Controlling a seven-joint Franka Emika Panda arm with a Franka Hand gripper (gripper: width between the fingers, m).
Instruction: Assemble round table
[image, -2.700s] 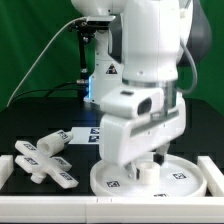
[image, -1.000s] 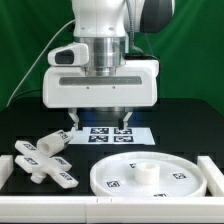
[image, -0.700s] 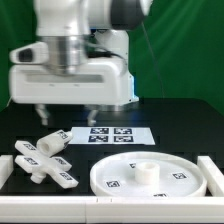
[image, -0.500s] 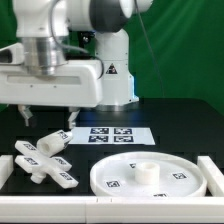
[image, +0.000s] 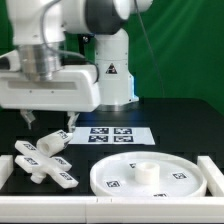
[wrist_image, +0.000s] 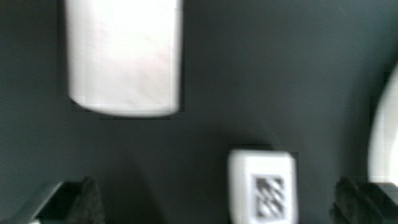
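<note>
The round rimmed white disc (image: 120, 178) with small square tags lies at the front right of the exterior view, with a short white stub (image: 145, 172) upright at its middle. A white cylindrical leg (image: 46, 146) and a long white foot piece (image: 50, 170) lie at the front left. My gripper (image: 49, 120) hangs open and empty just above the leg. In the wrist view, the gripper (wrist_image: 217, 202) has its dark fingertips (wrist_image: 64, 200) wide apart. Between them lies a small white tagged part (wrist_image: 263, 185), with a long white part (wrist_image: 125, 55) beyond.
The marker board (image: 110, 135) lies flat behind the disc. White rails stand at the front left (image: 5, 170) and front right (image: 213, 168) corners. A green backdrop and the arm's base (image: 112, 75) are behind.
The arm has swung from above the disc to the exterior view's left and risen over the loose parts. The gripper stays open and empty. The disc has not moved.
</note>
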